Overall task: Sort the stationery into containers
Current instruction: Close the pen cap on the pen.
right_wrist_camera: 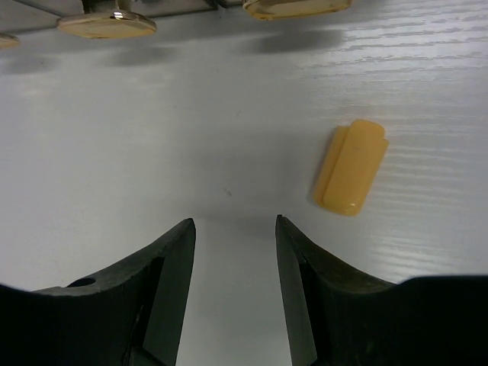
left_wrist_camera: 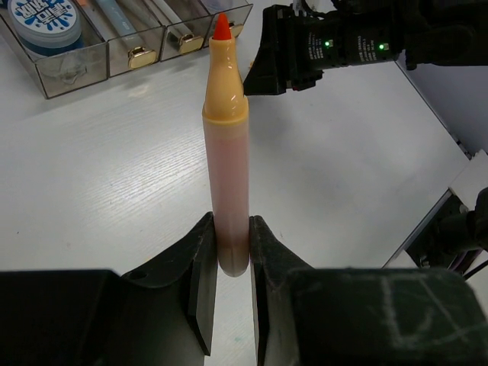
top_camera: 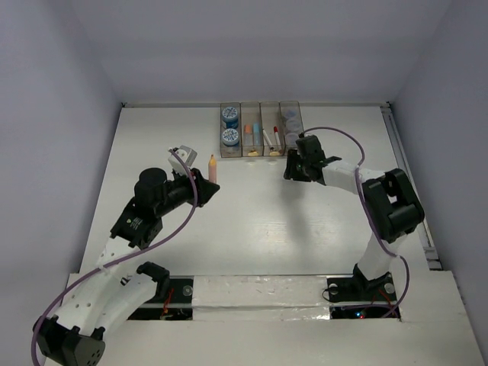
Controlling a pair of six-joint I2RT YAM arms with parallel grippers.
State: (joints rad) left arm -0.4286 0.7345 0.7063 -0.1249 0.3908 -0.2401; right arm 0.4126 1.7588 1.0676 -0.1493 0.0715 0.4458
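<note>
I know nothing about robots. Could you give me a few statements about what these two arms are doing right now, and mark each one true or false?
1. The left gripper is clamped on an orange marker. True.
2. The marker has its cap on. False: its red tip is bare, and an orange cap lies loose on the table.
3. The right gripper is holding that cap. False: its jaws are open and empty, and the cap lies off to one side of them.
4. Two blue-topped rolls sit in the leftmost bin, as seen from above. True.
</note>
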